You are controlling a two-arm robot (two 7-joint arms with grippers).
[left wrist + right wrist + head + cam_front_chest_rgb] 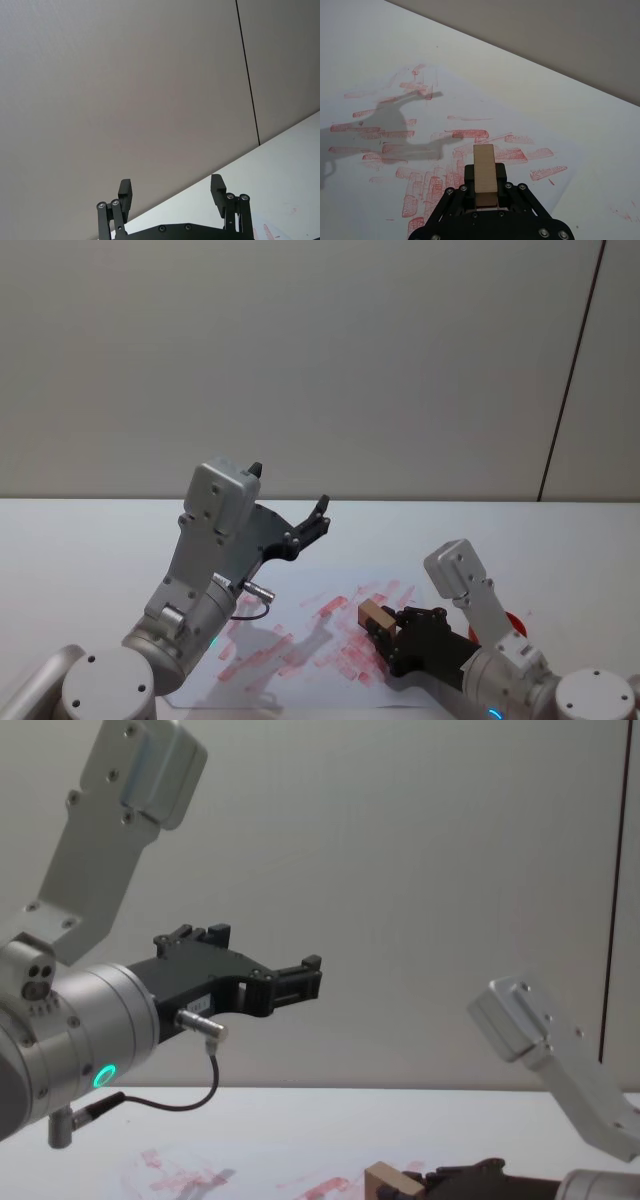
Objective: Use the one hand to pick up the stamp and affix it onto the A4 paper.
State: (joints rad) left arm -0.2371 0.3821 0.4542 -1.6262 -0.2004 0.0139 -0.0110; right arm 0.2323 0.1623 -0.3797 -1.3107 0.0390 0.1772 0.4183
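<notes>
right claw (485,187) is clamped on the stamp (484,170), pinching the near end so the far end pokes out low over the red smears on the a4 paper (470,100), near right of the sheet. looks a light, stiff little block of wood, so a firm pinch across its flat sides should hold it. left claw (170,192) hangs raised over the left of the bench (100,540), spread wide, holding nothing.
</notes>
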